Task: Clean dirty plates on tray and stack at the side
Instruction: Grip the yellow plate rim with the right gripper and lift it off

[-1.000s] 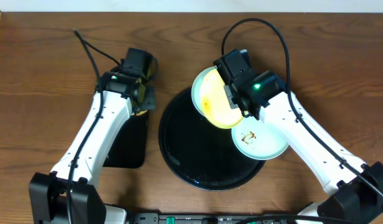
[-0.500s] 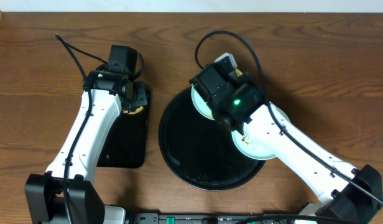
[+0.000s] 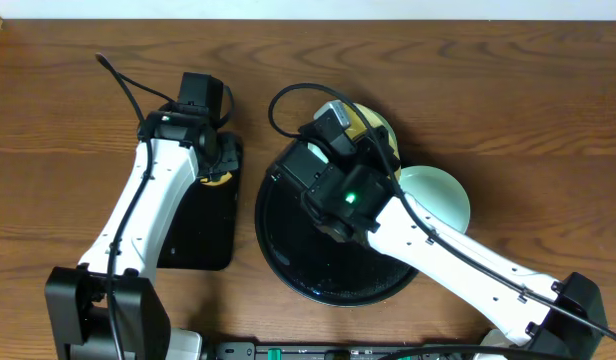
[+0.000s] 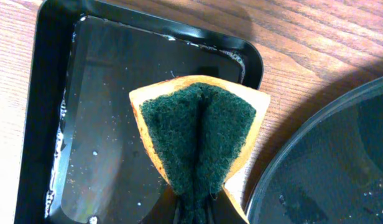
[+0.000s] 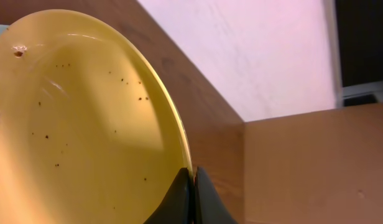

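My right gripper [image 5: 193,186] is shut on the rim of the pale yellow plate [image 5: 86,124], which it holds tilted; a few brown specks dot the plate's face. From above, this plate [image 3: 376,126] shows past my right wrist at the far edge of the round black tray [image 3: 288,255]. A pale blue plate [image 3: 440,192] lies at the tray's right side, partly under my right arm. My left gripper [image 4: 201,208] is shut on a folded green-and-yellow sponge [image 4: 198,134], with the fingertips hidden behind it.
Under the sponge is a wet rectangular black tray [image 4: 92,124], left of the round tray [image 4: 328,168]. My right arm lies across the round tray from the front right. Brown wooden table [image 3: 548,110] surrounds everything.
My right arm has swung left over the round tray, carrying and tilting the yellow plate. The blue plate's right side is uncovered. My left arm shifted slightly left, still holding the sponge.
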Robot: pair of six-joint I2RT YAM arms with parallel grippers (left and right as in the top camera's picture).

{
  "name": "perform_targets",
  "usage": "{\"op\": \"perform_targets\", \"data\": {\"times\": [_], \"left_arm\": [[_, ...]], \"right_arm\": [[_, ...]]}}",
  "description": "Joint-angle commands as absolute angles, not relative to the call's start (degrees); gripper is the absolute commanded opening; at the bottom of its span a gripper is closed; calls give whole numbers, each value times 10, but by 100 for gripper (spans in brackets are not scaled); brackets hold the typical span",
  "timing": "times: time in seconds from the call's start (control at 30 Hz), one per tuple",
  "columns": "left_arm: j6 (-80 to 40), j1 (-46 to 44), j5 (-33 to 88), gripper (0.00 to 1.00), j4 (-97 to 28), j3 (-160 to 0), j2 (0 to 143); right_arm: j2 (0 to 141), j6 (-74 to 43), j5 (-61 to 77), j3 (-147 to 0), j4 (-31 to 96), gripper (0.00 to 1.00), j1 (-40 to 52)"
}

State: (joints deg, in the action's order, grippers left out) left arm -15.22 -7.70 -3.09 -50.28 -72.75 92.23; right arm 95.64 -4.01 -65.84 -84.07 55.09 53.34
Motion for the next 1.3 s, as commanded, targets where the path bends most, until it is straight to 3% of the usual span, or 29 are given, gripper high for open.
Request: {"op": "perform_targets", "data": {"times": [0.0, 0.6, 1.27], "left_arm": [[-156, -74, -29, 7, -502, -740, 925], [-156, -74, -30, 8, -503, -740, 925], [-155, -74, -19, 8, -504, -740, 925]], "right_arm": [[959, -36, -735, -855, 551, 1, 538], [959, -62, -682, -854, 542, 1, 513], [959, -186, -498, -854, 600, 1, 141]]}}
